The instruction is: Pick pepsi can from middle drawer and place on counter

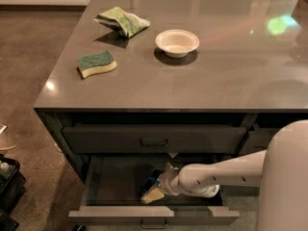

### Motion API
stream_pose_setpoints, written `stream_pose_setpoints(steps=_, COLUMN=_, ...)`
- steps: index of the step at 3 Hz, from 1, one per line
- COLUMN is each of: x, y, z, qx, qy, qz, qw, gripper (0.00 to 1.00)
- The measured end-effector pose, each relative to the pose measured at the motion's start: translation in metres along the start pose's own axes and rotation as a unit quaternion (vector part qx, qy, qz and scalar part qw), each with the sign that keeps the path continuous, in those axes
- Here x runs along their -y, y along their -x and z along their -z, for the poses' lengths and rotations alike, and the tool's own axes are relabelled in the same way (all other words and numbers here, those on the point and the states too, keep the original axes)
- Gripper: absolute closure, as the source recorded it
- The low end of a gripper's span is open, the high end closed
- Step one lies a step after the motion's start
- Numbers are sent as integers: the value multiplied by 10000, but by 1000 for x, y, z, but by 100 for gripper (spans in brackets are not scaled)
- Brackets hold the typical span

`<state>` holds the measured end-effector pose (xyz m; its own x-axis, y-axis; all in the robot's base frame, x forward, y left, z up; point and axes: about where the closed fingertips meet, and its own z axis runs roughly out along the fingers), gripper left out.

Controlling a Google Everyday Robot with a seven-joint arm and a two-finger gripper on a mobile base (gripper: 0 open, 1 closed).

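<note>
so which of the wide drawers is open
The middle drawer, the lower wide one, pulled out under the counter; the gripper reaches inside it. The wide drawer above it is shut.

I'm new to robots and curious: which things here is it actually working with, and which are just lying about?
Part of the job: pepsi can; middle drawer, open; counter; gripper, inside the drawer at the can.
Lying about: sponge; white bowl; green packet.

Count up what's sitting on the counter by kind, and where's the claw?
Sponge: 1
Bowl: 1
Green packet: 1
Total: 3
The claw is down inside the open drawer.
</note>
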<state>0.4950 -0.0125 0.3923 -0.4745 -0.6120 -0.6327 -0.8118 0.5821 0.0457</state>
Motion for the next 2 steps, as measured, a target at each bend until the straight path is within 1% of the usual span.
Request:
stream_pose_setpoints(steps=1, x=4, y=4, z=-7, qx=74, qy=-115, qz=-81, qw=9999, gripper=0)
stream_pose_setpoints(steps=2, x=3, y=4, z=-16, qx=48, qy=-182, qz=-127, qw=9997, gripper=0)
